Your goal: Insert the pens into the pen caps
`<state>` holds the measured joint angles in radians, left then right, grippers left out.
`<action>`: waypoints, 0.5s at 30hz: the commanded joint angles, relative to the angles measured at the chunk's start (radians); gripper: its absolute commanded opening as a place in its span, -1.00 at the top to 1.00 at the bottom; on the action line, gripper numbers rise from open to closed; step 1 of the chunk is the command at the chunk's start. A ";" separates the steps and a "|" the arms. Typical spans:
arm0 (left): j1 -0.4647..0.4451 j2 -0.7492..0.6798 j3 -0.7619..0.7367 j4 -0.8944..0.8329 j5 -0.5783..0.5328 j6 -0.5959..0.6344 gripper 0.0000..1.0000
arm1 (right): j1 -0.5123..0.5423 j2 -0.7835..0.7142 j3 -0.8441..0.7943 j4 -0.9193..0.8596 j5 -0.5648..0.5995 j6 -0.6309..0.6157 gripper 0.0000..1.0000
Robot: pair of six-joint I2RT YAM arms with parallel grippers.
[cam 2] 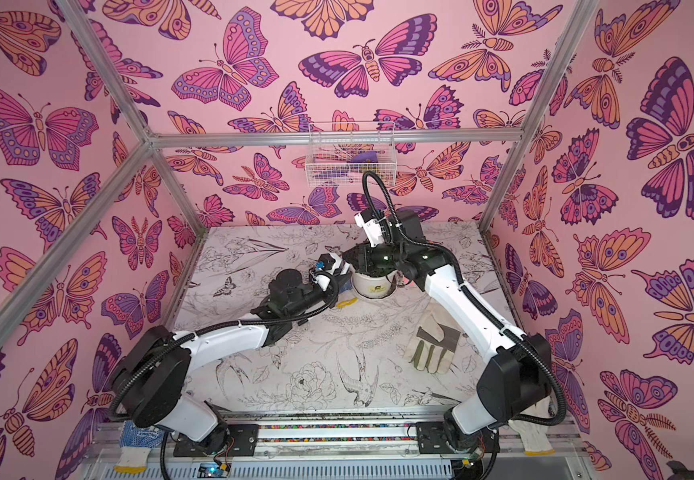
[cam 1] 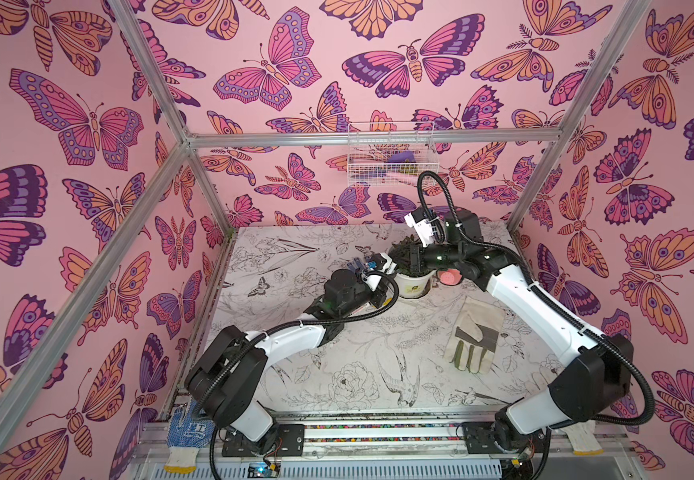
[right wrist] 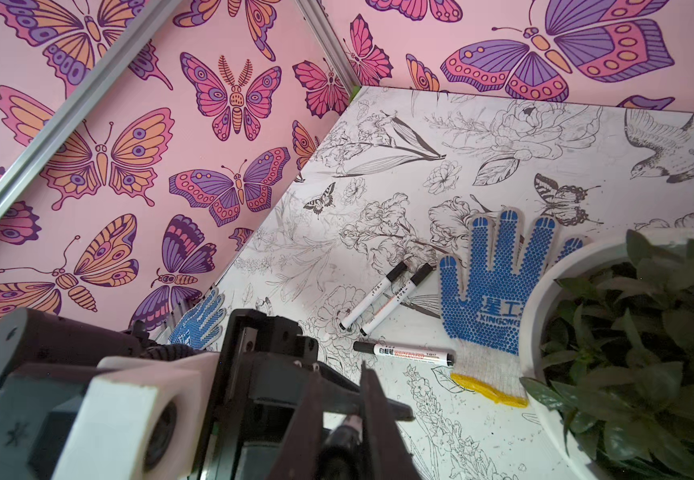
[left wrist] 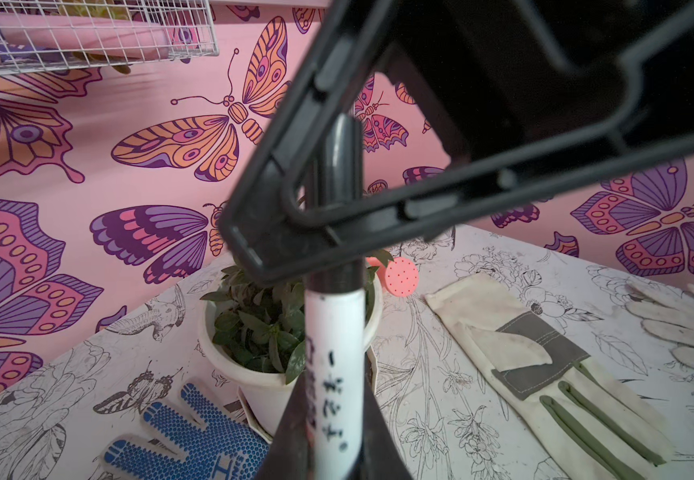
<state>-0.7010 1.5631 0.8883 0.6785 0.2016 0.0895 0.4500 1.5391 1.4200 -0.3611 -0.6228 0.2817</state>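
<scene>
My left gripper (left wrist: 334,376) is shut on a white pen (left wrist: 332,324) with dark barrel print. The pen's far end sits in a black pen cap (left wrist: 337,166). My right gripper (right wrist: 341,374) is shut across that cap (right wrist: 339,444) from the other side. In both top views the left gripper (cam 1: 388,266) and the right gripper (cam 1: 413,253) meet tip to tip just above the plant pot (cam 1: 413,284). Three more pens with black caps on lie on the table: two side by side (right wrist: 378,297) and one apart (right wrist: 403,354).
A blue-dotted glove (right wrist: 490,291) lies between the loose pens and the white pot of green leaves (right wrist: 544,299). A tan work glove (cam 1: 476,336) lies at the right. A pink sprinkler head (cam 1: 450,276) sits just right of the pot. A wire basket (cam 1: 391,153) hangs on the back wall.
</scene>
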 commanded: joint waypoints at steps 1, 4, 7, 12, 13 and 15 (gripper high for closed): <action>-0.043 -0.064 0.234 0.579 0.063 0.050 1.00 | 0.102 0.101 -0.121 -0.435 -0.288 0.014 1.00; -0.045 -0.053 0.277 0.603 0.067 0.036 1.00 | 0.103 0.108 -0.129 -0.439 -0.294 0.014 1.00; -0.045 -0.042 0.322 0.616 0.084 0.031 1.00 | 0.100 0.109 -0.137 -0.433 -0.299 0.014 1.00; -0.045 -0.046 0.351 0.621 0.102 0.024 1.00 | 0.074 0.115 -0.158 -0.422 -0.309 0.022 1.00; -0.046 -0.050 0.347 0.621 0.099 0.026 1.00 | 0.068 0.115 -0.163 -0.418 -0.310 0.026 1.00; -0.047 -0.060 0.324 0.622 0.086 0.018 1.00 | 0.056 0.116 -0.170 -0.410 -0.309 0.032 1.00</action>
<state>-0.7143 1.5730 1.0523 0.1951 0.2211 0.0967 0.4255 1.5684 1.3594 -0.3893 -0.6891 0.2897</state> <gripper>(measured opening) 0.153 0.162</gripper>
